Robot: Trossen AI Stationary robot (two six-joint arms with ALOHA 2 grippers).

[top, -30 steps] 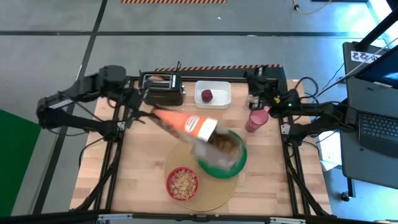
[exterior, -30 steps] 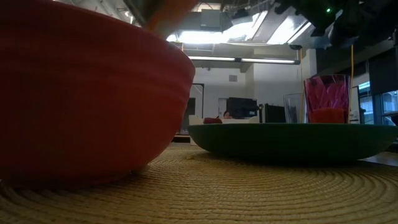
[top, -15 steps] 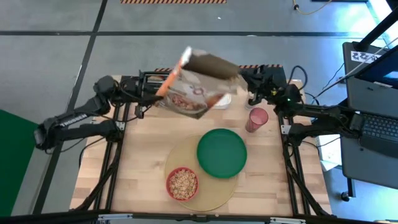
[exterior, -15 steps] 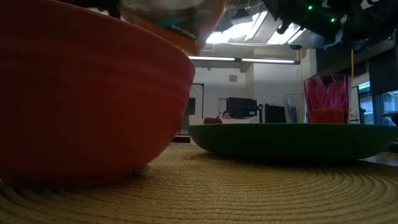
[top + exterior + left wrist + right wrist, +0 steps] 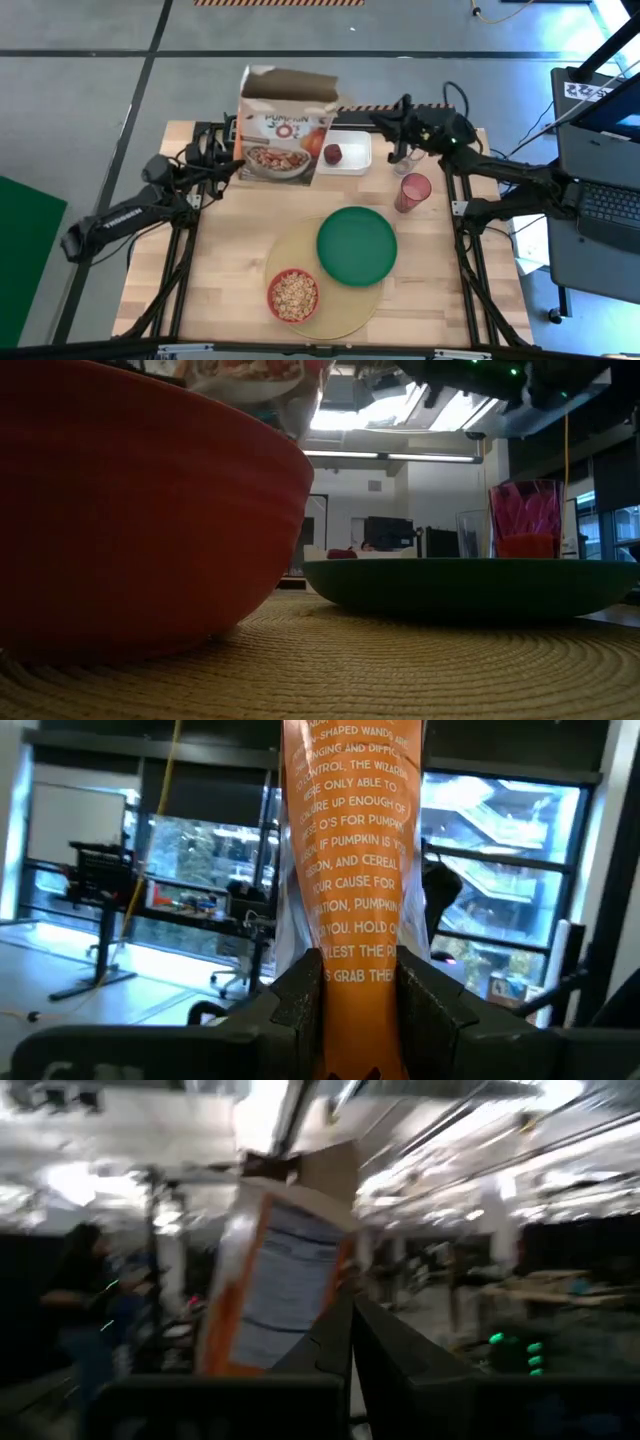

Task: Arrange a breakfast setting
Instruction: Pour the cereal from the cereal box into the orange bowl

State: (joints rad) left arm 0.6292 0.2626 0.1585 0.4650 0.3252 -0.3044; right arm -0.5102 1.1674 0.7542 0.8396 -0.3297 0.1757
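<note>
The cereal box (image 5: 287,135) is upright with its open flaps up, above the table's far left part. My left gripper (image 5: 232,165) is shut on it. My right gripper (image 5: 383,120) is shut just right of the box's top; its wrist view shows the box (image 5: 275,1280) past the fingers. The red bowl (image 5: 293,295) holds cereal and sits on the tan mat (image 5: 300,245) beside the green plate (image 5: 357,245). The pink cup (image 5: 412,192) stands right of the plate. The red apple (image 5: 332,153) lies in the white tray (image 5: 355,160). No bagel shows. My left gripper pinches the box between its two fingers (image 5: 305,990), which lie on the two broad faces with the narrow orange side panel (image 5: 355,960) between them. It comes level from the table's left side. The box stands upright, and its lower corner (image 5: 298,430) is clear of the table. My right gripper is close to the box's upper right edge (image 5: 338,105); I cannot tell whether it touches it.
The black toaster (image 5: 232,130) stands at the far left edge, mostly hidden behind the box. A laptop (image 5: 610,200) sits on a stand off the table's right side. Bare wood (image 5: 220,260) lies left of the mat.
My left gripper has swung the box from its tipped pose over the plate up and toward the table's far edge, and has turned it upright with the open end up. My right gripper has moved toward the table's left, up to the box.
</note>
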